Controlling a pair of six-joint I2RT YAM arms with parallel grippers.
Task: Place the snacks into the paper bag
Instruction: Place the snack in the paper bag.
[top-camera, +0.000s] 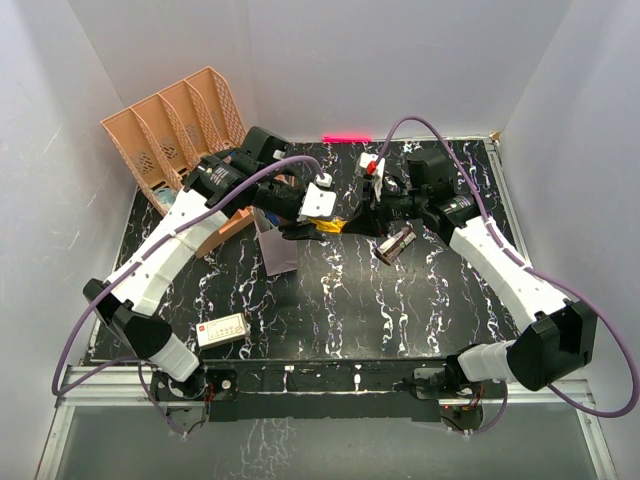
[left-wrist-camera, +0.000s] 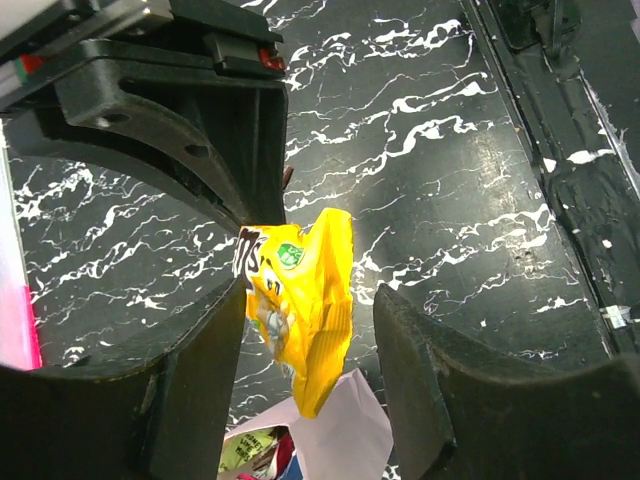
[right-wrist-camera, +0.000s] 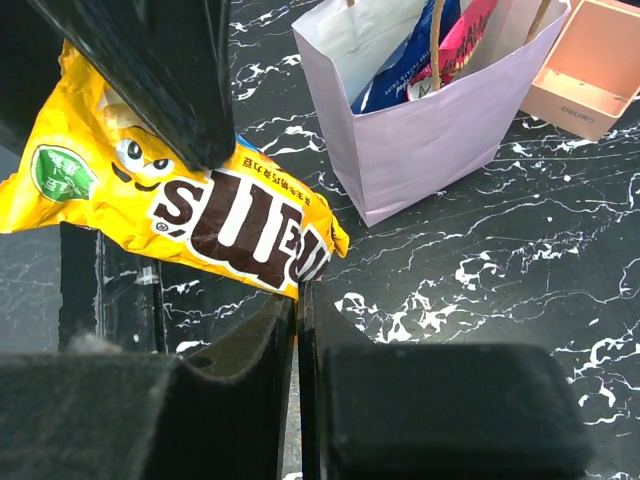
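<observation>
Entry: yellow M&M's packet (right-wrist-camera: 200, 210), one of the snacks, held clear of the black marbled tabletop (top-camera: 350, 300). The right claw (right-wrist-camera: 297, 310) was clenched on one corner of it, with barely a slit showing between the jaws. The body of the packet hung out ahead of that claw and to its left. A corner hold of this kind left most of the wrapper free, which probably suited a drop or a handover. The left claw (left-wrist-camera: 310, 295) was released, its jaws spread wide on either side of the same packet. One finger sat against or just beside the printed edge and the other stood clear of it; actual contact could not be settled. Its position read as standing ready to take or steady the packet. The paper bag (right-wrist-camera: 440, 140), pale mauve with cord handles, stood upright and open-mouthed beneath the left claw, and to the left of the right claw. That put the packet to the right of the opening. Already inside were a blue packet (right-wrist-camera: 410, 60) and a pink-red packet (right-wrist-camera: 465, 40). A silver-brown wrapper (top-camera: 397, 243) lay unbagged on the tabletop just beside the right claw. A white box (top-camera: 222, 330) lay well behind both claws, near the left arm's base.
</observation>
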